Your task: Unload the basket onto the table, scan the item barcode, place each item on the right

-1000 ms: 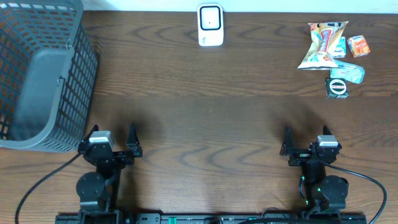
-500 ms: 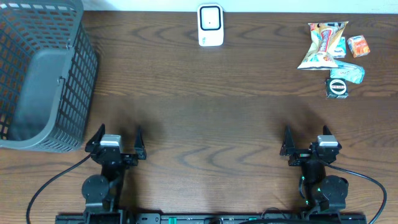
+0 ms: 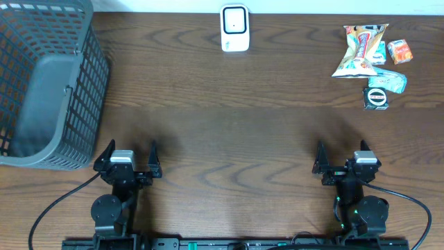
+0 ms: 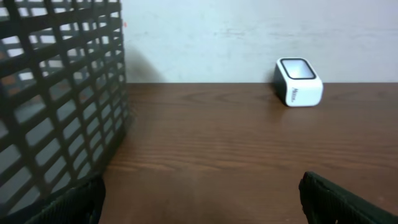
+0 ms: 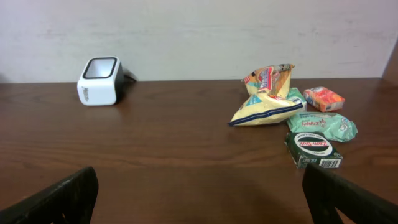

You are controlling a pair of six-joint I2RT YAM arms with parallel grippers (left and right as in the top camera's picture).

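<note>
- Scanner (image 3: 235,28): small white boxy unit w/ rounded corners and a dark glossy window on its face. Sits at the far table edge by the pale wall; ref pt for everything below.
- Basket (image 3: 97,76): far left of scanner. Dark grey plastic, open grid-mesh walls, smooth solid floor, tapered rectangular shape, upright.
- Table (image 3: 229,118): dark brown wood grain, flat, matte.
- Left gripper (image 3: 132,147): left of scanner, on the near side of the table, just beside the basket's near corner.
  - Two thin black fingers spread wide, nothing betw them.
  - Arm folded low over its base, wrist aimed at the far wall.
  - Black cable (image 3: 41,215) curves off the base.
  - In the left wrist view the fingers (image 4: 348,202) are dark blurred wedges in the lower corners, w/ bare wood betw.
- Right gripper (image 3: 340,149): right of scanner, near side. Same low folded pose, jaws fully apart, empty.
- Items: cluster far right of scanner, near the far edge, well apart from both grippers, none touched.
  - Chip bag (image 3: 357,50): crinkly yellow-and-white foil, puffed, lying flat.
  - Orange packet (image 3: 399,51): small, rectangular, just right of the bag.
  - Mint-green pouch (image 3: 387,81): soft, wrinkled, on the bag's near side.
  - Dark green box (image 3: 375,98): squarish carton w/ round white logo on top and a white label strip on its near side. It lies just beside the pouch; contact unclear.
</note>
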